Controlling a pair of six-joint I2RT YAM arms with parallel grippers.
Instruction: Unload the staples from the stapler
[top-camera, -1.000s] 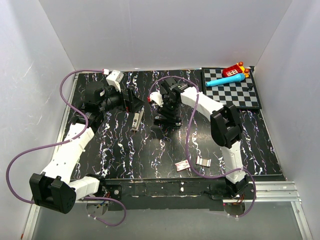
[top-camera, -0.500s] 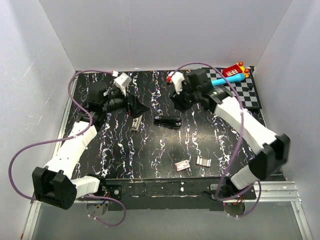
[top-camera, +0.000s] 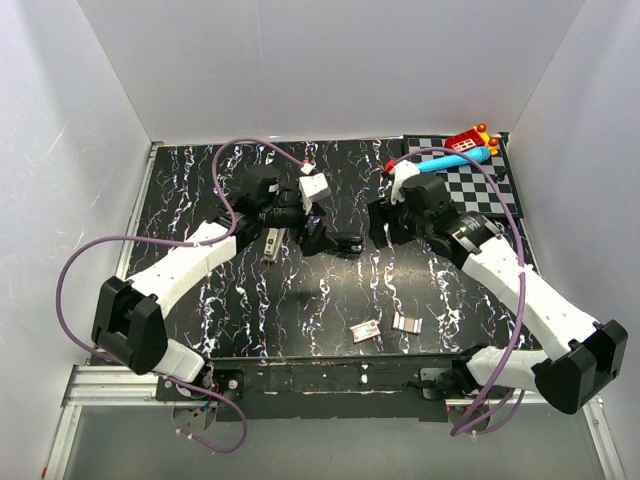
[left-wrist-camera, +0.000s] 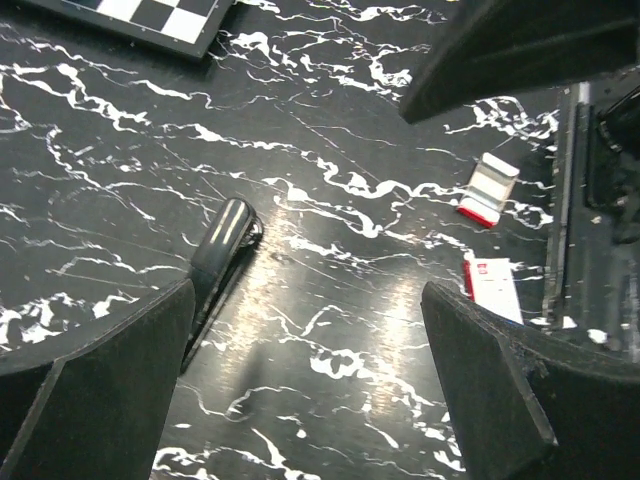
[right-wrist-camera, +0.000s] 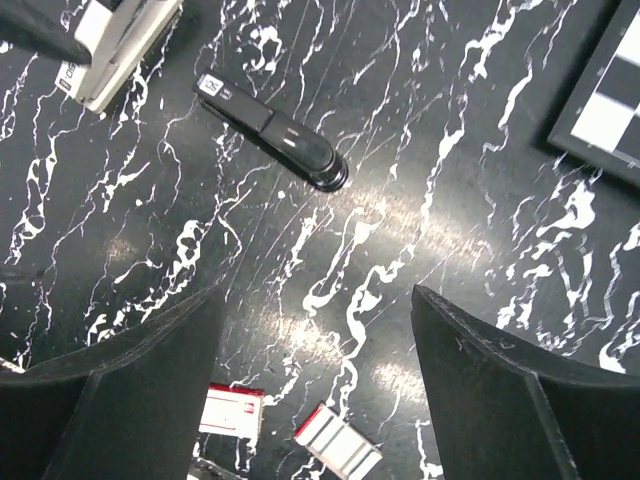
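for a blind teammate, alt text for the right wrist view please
A slim black stapler-like object lies diagonally on the black marbled table, framed by the right gripper and its open fingers. A red-and-white box and a silver piece lie at the bottom edge; a checkerboard corner shows top right.

In the right wrist view the white object is cut off by the top edge, the chessboard (right-wrist-camera: 600, 95) by the right edge and the striped box (right-wrist-camera: 338, 447) by the bottom edge. Print on the red box (right-wrist-camera: 232, 410) is too small to read. In the left wrist view a finger (left-wrist-camera: 90, 400) hides the lower end of the black stapler (left-wrist-camera: 222, 250). From above, the left gripper (top-camera: 320, 238) covers one end of it.
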